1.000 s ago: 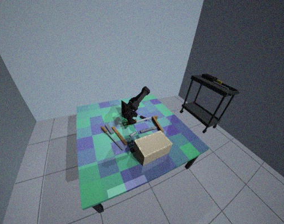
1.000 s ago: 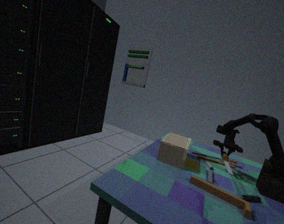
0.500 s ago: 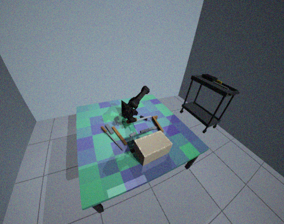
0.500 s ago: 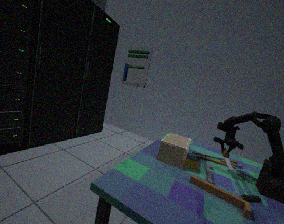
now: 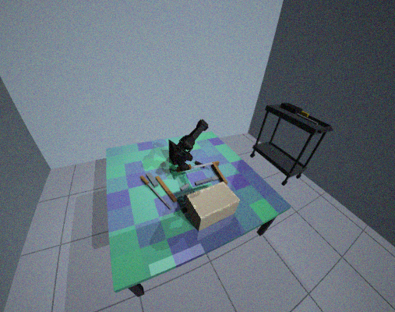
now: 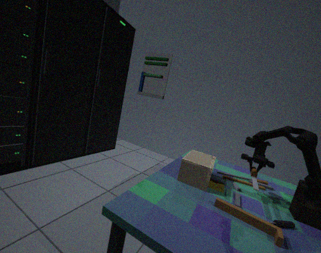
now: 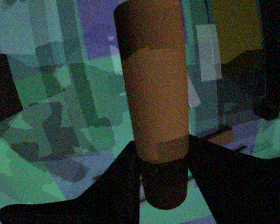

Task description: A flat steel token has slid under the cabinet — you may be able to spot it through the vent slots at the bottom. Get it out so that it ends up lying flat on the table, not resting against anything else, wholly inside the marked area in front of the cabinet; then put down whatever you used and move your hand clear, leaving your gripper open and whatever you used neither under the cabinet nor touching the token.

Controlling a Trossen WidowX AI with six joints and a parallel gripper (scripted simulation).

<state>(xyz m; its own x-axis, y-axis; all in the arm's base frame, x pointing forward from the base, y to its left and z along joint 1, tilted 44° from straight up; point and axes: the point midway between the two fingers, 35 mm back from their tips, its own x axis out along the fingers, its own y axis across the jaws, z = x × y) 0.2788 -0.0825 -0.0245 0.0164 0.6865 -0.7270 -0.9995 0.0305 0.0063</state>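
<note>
My gripper is shut on the wooden handle of a tool and holds it above the table. The tool's pale flat blade points down in the exterior view. The cabinet, a beige box, stands on the patchwork table, apart from the gripper. A faint pale outline lies on the table between arm and cabinet. I cannot make out the token; the space under the cabinet is dark or hidden.
An angled wooden bar lies beside the outline. A grey bar and a small grey block lie near the cabinet. A wooden stick and a thin handled rod lie at the other side.
</note>
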